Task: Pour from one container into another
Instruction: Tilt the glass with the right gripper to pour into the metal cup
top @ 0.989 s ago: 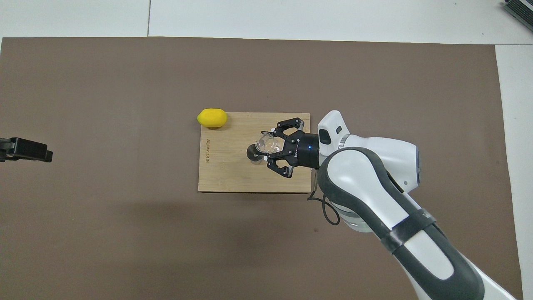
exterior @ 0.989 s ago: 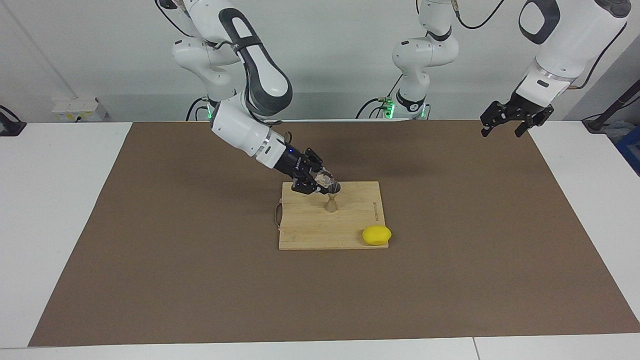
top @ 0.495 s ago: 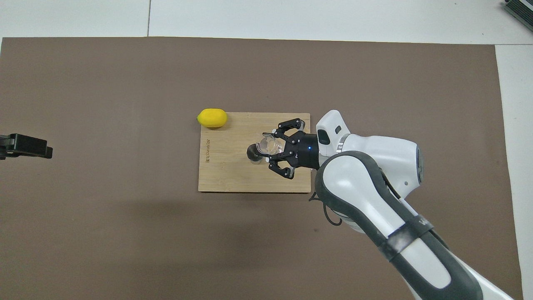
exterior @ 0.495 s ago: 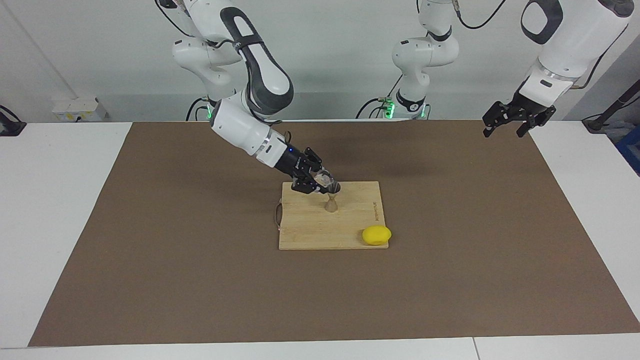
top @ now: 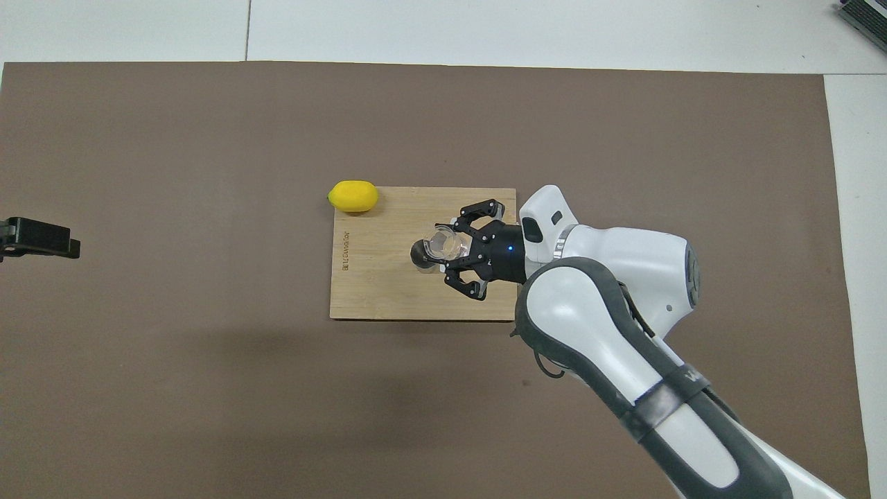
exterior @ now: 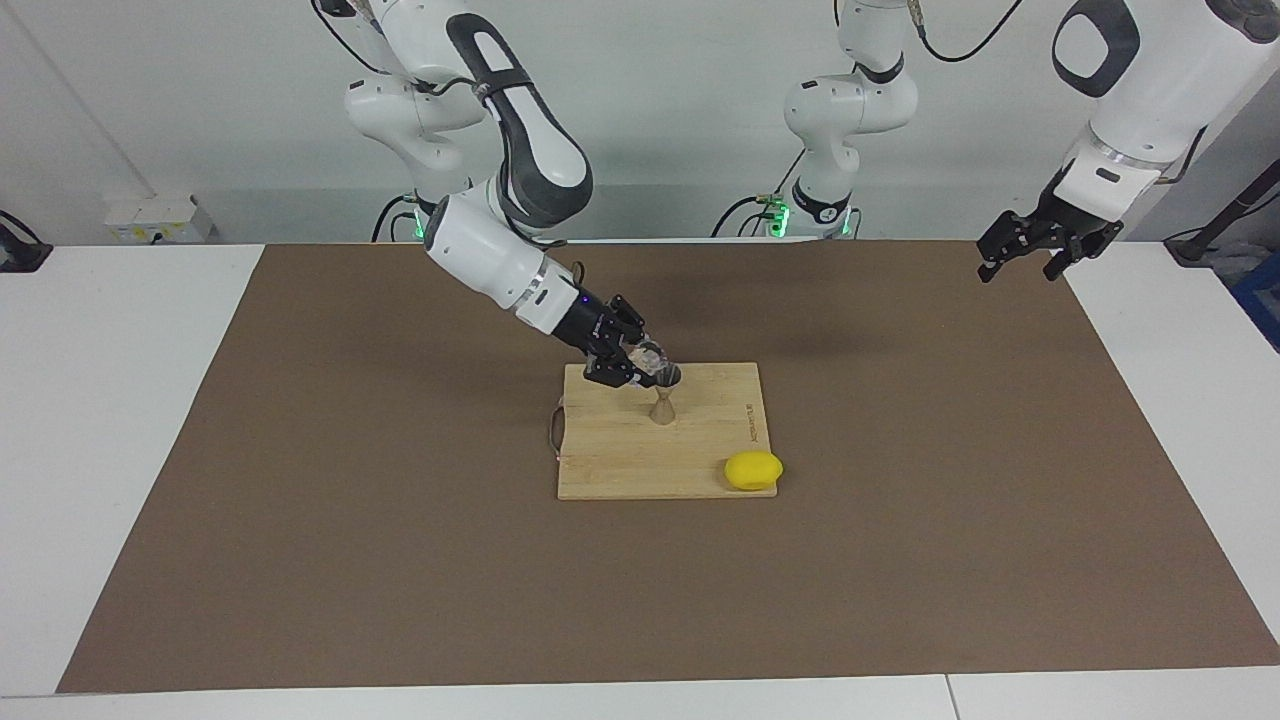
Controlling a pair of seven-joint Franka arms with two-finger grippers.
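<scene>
Mid-pour here: my right gripper [exterior: 640, 362] is clamped on the glass cup [exterior: 652, 358], tipped over the jigger [exterior: 662, 404] standing on the cutting board [exterior: 620, 460]. Left gripper [exterior: 1037, 243] waits with fingers spread, off over the mat's edge at its own end. Next I'd guess it needs levelling the cup and setting it down clear of the jigger.

Clear glass cup [exterior: 652, 360], matt wooden board [exterior: 620, 460], brown paper mat [exterior: 300, 500]
</scene>
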